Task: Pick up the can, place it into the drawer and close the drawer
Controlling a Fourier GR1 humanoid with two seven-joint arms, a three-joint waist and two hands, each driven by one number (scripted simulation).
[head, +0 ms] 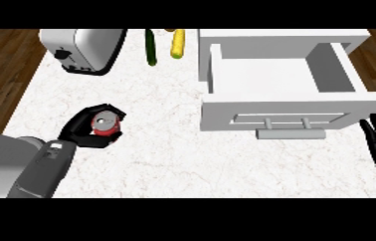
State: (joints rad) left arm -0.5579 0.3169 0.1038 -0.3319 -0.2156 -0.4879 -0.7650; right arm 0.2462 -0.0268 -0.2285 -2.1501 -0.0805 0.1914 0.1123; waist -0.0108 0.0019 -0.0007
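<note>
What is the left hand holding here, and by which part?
The left hand is curled round the red can, gripping its side wall; the silver top stays exposed.

Red can (105,125) with silver top, white drawer (283,85), white marbled counter (183,155).

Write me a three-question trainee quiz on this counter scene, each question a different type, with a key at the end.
1. True or false: the left hand has its fingers curled round the red can.
2. Multiple choice: the white drawer is A) shut, B) pulled open with nothing visible inside, C) open with the can inside.
3. Fill in the missing word: at the counter's far edge, between the toaster and the drawer unit, a green cucumber lies beside a yellow ear of ____.

Key: 1 true; 2 B; 3 corn.
</note>
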